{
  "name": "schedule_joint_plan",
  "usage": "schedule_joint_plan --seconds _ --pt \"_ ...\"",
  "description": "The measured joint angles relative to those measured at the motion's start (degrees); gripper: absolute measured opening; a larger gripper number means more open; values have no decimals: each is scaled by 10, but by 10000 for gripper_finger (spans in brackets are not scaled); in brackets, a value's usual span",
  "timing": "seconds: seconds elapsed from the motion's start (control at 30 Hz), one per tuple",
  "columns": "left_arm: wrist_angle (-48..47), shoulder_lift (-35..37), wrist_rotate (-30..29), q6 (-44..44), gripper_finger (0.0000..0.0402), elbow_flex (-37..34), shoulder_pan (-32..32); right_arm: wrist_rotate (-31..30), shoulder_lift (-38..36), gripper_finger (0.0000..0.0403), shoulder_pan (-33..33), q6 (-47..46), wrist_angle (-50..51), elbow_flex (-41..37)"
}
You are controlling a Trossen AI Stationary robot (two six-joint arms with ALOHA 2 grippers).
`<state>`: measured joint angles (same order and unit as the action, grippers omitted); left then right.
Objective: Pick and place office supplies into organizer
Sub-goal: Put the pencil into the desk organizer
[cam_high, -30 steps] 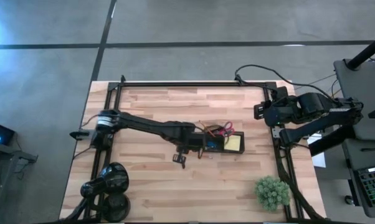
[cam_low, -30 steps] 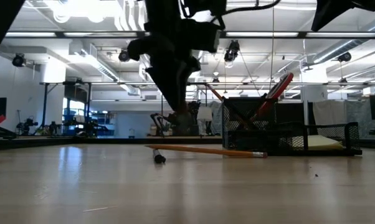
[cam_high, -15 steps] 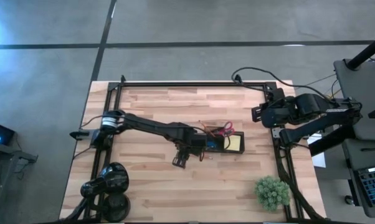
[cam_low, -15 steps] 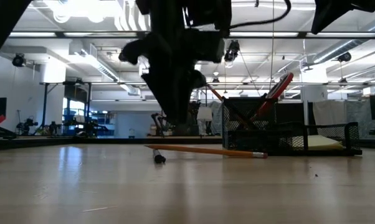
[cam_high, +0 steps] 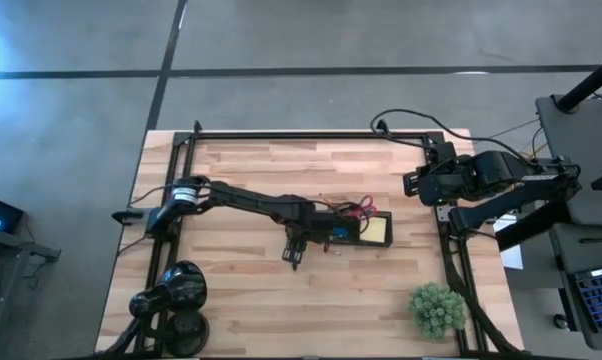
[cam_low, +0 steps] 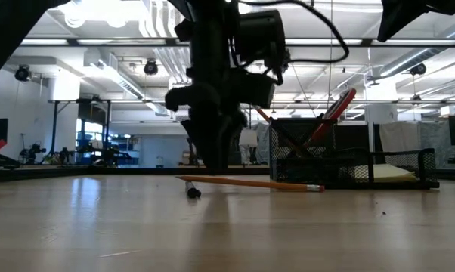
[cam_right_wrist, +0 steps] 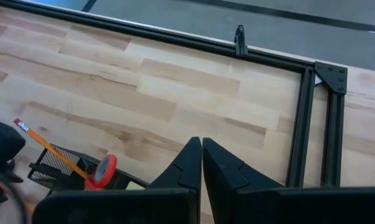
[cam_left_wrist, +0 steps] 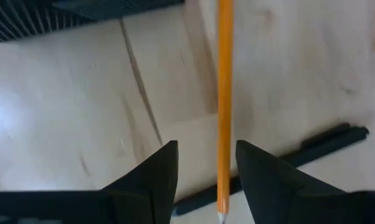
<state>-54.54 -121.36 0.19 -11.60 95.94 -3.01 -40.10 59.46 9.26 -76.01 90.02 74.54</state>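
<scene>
High view is showing the mesh organizer [cam_high: 366,229] at frame centre already holding red scissors [cam_high: 362,208] and a yellow pad [cam_high: 377,230]. I am lowering my left gripper [cam_left_wrist: 206,163], jaws apart, around the orange pencil [cam_left_wrist: 224,106] lying beside a dark pen [cam_left_wrist: 318,147]; both remain outside.

Bare wood lay open across the near half of the table [cam_high: 241,310]. Toward the right, the mesh organizer [cam_low: 348,160] blocked the way, with the orange pencil [cam_low: 250,183] and a dark pen [cam_left_wrist: 287,163] lying just before it. A green plant ball [cam_high: 436,308] and a black lamp-like object [cam_high: 176,295] filled the near corners.
</scene>
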Motion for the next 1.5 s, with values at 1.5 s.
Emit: schedule_joint_plan --seconds 1.5 --pt "98 -12 33 23 113 -8 -3 0 0 9 0 -1 0 -5"
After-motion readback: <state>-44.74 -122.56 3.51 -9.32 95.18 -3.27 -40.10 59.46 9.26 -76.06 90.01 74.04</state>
